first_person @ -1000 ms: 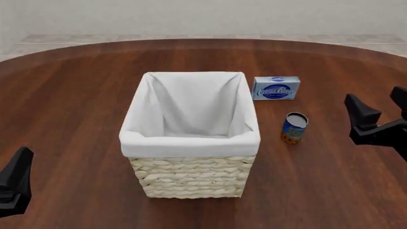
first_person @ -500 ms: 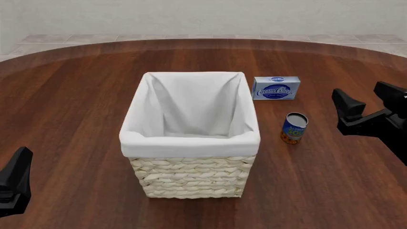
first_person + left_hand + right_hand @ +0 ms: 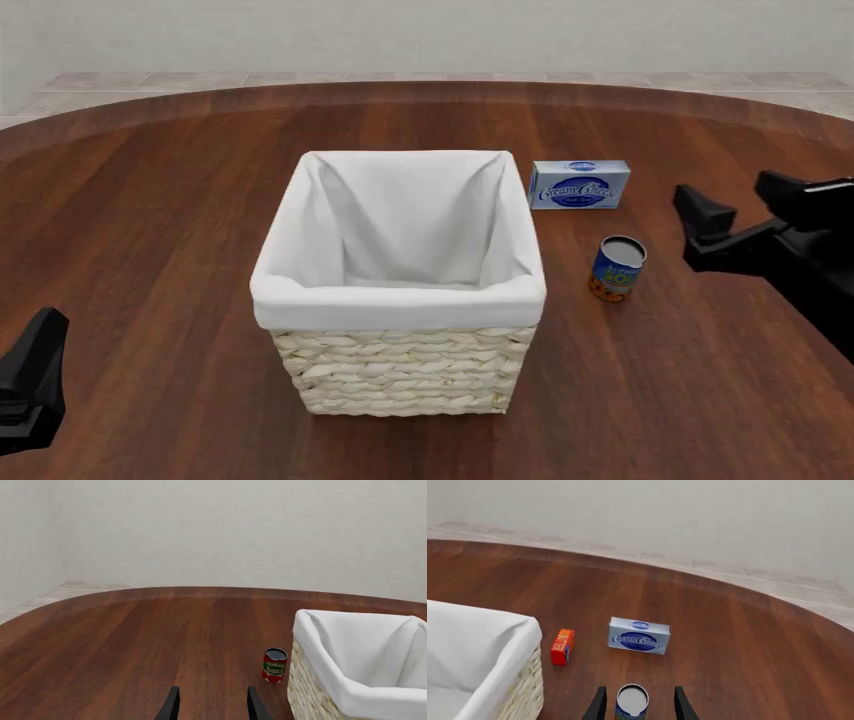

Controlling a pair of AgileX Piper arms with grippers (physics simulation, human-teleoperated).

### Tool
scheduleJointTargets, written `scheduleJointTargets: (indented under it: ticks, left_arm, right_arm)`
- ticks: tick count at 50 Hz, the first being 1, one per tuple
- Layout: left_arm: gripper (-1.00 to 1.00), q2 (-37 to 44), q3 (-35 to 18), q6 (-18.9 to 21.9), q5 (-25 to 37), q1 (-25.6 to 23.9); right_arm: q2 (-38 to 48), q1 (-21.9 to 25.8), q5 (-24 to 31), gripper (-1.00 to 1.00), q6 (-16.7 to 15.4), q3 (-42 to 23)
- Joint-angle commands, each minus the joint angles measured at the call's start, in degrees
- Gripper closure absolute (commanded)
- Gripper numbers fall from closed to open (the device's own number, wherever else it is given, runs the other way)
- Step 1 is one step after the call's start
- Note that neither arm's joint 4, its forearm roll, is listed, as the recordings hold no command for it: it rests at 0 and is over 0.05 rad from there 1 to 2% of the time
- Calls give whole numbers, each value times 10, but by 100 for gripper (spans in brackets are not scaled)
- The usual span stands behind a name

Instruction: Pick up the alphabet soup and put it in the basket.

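Hovering right of the alphabet soup [image 3: 618, 267], right gripper [image 3: 747, 213] spread wide, empty, touching nothing.

The large rectangular cream wicker basket with white cloth liner [image 3: 398, 285] stands in the middle of the round dark brown wooden table [image 3: 160, 220]. To its right stands the small blue-labelled cylindrical alphabet soup can [image 3: 617, 268], apart from it. Behind the can lies the flat blue-and-white rectangular box [image 3: 579, 185].

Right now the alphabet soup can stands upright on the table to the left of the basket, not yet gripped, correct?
Not quite: the alphabet soup stands upright to the right of the basket, as the front view shows. It is not yet gripped; the right gripper is open beside it.
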Motion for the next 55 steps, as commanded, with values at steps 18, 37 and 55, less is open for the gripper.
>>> scheduleJointTargets:
  ticks: [18, 37, 55]
  left_arm:
    - [-100, 0, 0, 2, 3, -1]
    - [-100, 0, 0, 6, 5, -1]
    - [-100, 0, 0, 8, 5, -1]
  right_arm:
    - [66, 2, -14, -100, 4, -28]
    - [105, 6, -26, -100, 4, -46]
    - [134, 4, -33, -100, 8, -53]
